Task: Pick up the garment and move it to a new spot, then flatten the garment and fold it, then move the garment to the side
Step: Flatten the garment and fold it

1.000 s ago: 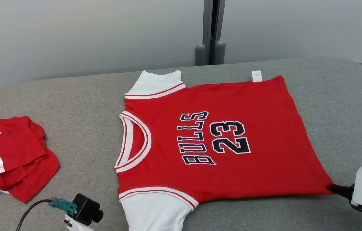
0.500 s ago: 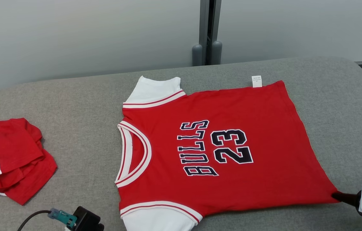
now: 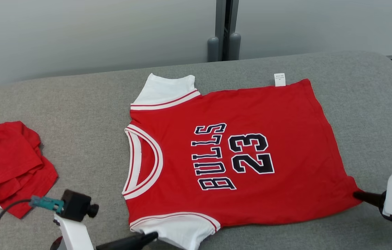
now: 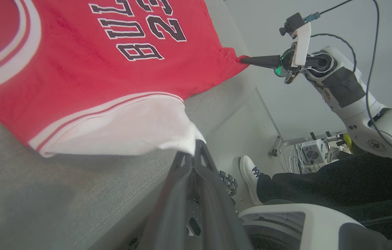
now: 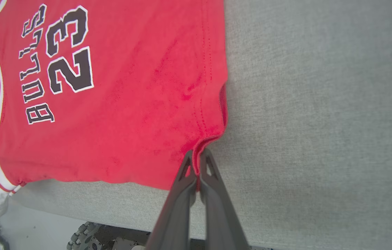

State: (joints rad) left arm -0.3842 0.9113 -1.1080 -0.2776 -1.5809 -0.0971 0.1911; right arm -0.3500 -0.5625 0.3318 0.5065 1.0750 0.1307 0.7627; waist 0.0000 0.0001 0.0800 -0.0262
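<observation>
Jersey (image 3: 237,156), red with white sleeves and "BULLS 23" in dark print, lies spread flat on the grey pad (image 3: 78,104), held at its near edge by the 2 grippers. The left gripper (image 4: 197,147) has its fingers pressed together on the edge of the near white sleeve (image 4: 123,128). That edge is raised well off the pad right at the tips, and the red body fans out ahead and to the left of them in the left wrist view. The right gripper (image 5: 198,156) pinches the near hem corner, with the cloth puckered into a small fold between its tips. From there the hem runs straight away, and the print lies ahead and to the left in the right wrist view. A white label (image 3: 279,79) sticks out from the jersey's far edge, opposite the right gripper. A crumpled red-and-white garment (image 3: 8,166) sits on the pad to the left of the left gripper, well apart from the jersey. On the floor below the pad's edge, just right of the left gripper's fingers, a person's white shoe (image 4: 250,173) and dark trouser leg show.
</observation>
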